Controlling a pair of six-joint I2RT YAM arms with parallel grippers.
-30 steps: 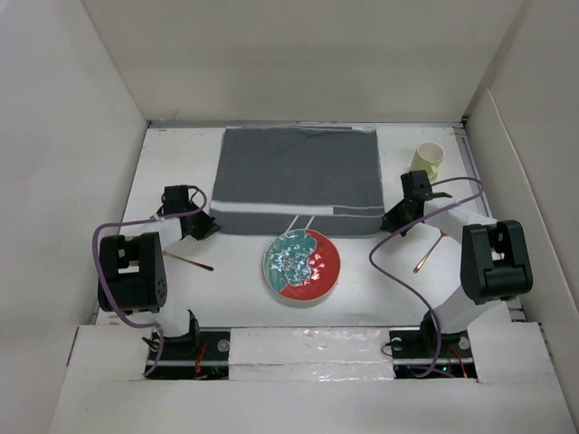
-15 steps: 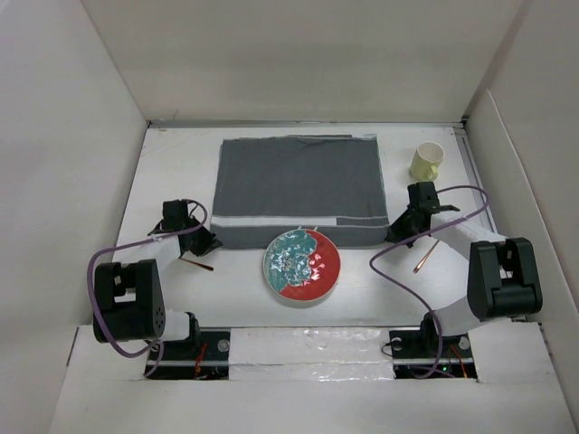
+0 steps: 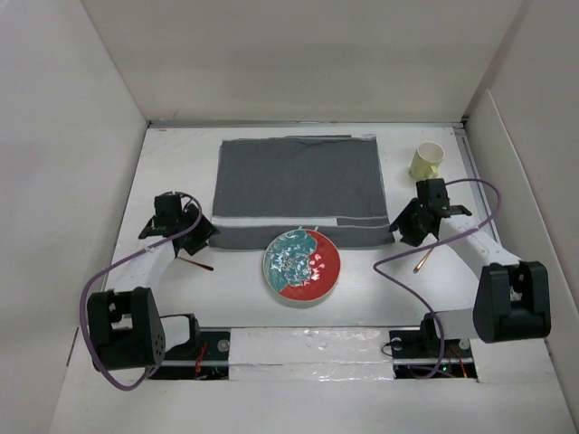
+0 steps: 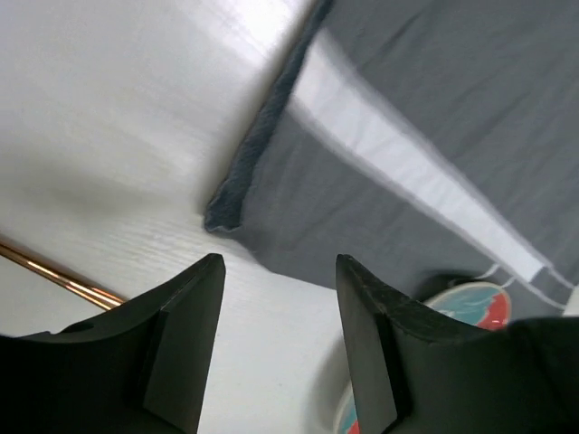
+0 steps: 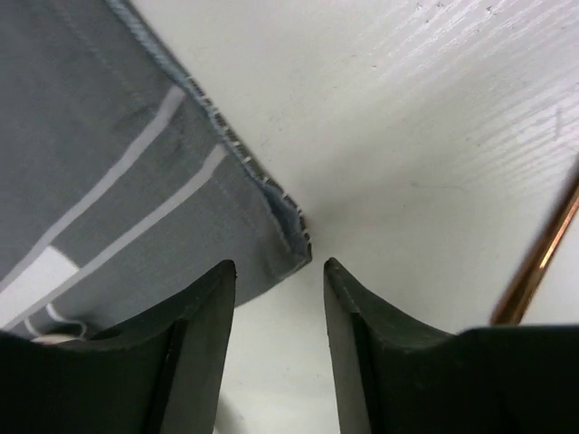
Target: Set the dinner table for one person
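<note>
The white desk lay under everything, with the grey cloth spread at its far middle; I had my left hand open over the cloth's near-left corner and my right hand open over its near-right corner, neither gripping anything. I judged the main risk was an uneven pinch; if one hand missed its corner, any pull would skew or bunch the cloth. The plate met the cloth's near edge, so dragging the cloth towards me could shove it. The left utensil lay just beside my left hand, the right utensil near my right, and the cup just beyond it; a careless swing could knock any of them.
</note>
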